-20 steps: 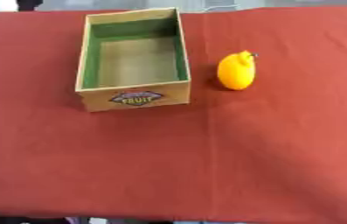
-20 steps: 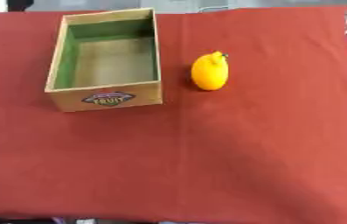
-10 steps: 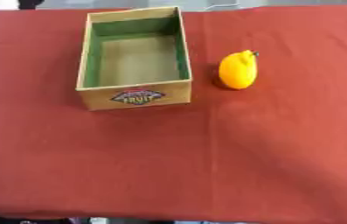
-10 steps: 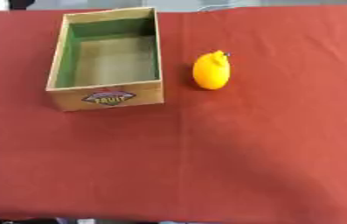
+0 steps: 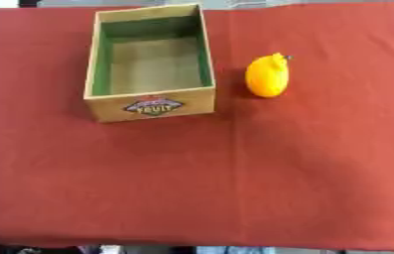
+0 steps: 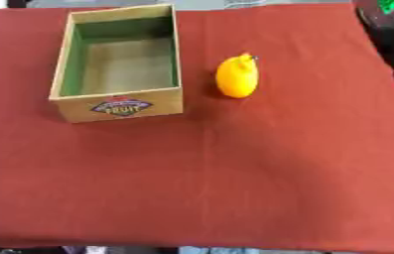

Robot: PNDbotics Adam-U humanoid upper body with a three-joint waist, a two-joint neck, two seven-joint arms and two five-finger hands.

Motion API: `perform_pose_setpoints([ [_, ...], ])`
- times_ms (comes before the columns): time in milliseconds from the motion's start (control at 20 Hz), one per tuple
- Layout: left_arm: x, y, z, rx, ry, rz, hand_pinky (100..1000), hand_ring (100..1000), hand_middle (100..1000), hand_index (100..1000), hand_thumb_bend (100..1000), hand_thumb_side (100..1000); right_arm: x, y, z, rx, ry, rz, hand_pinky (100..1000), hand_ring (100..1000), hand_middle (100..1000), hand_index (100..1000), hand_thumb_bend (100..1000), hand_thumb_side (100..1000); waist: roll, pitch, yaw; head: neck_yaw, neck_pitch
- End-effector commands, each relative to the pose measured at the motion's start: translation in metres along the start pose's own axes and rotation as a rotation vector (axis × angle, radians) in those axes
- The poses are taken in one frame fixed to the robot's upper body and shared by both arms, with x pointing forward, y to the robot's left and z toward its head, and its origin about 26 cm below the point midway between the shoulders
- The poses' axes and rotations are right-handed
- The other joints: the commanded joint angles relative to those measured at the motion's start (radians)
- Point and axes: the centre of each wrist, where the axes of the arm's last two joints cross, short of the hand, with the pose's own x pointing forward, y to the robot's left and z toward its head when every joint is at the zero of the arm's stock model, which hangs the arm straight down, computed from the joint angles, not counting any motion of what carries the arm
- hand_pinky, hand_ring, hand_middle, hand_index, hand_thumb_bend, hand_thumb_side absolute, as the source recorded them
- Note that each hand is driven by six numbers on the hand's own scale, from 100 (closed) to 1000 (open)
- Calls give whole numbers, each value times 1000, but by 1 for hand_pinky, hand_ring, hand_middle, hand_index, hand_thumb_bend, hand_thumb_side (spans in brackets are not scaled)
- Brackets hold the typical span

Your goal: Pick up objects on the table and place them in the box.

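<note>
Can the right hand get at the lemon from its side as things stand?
Probably yes: the lemon lies apart from the box, on its right, with only bare red cloth beside it. Only part of the right hand in view yet.

A red cloth covers the table, with pale floor beyond its edges.

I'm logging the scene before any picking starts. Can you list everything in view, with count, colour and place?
box: one, tan cardboard with green inner walls and a label on its near wall, upper left of the cloth, nothing visible inside.
yellow fruit: one, yellow-orange with a small stem, on the cloth to the right of the box, apart from it.
tablecloth: one, red, covering the table.
dark object: one, black with a green patch, upper right corner of the right eye view; it is part of the robot's right hand.
robot's hands: part of the right one shows.
</note>
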Motion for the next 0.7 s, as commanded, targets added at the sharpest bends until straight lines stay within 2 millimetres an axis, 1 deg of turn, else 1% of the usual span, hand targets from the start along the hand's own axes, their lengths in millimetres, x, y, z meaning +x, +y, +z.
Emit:
perform_pose_setpoints([
  [50,6,1,-6,-13,-33,5,559,560,624,763,117,871,-7,-4,-12,107,14,30,834,895,808,1000,337,1000,1,-25,0,-3,-6],
  [250,6,1,-6,-15,-32,6,559,561,624,763,117,871,-8,1,-26,179,11,30,841,905,810,1000,406,938,3,-27,0,-4,-11],
  [400,6,1,-6,-16,-31,6,559,561,624,763,117,871,-8,6,-34,214,2,36,844,913,817,1000,433,902,3,-28,-1,-5,-13],
  [550,6,1,-6,-16,-31,7,559,561,624,763,117,871,-7,10,-40,250,-2,43,849,921,822,1000,450,886,3,-28,-2,-5,-13],
  [700,6,1,-6,-16,-31,8,559,561,624,763,116,871,-7,14,-47,283,-10,39,857,931,832,1000,497,817,2,-28,-2,-5,-14],
])
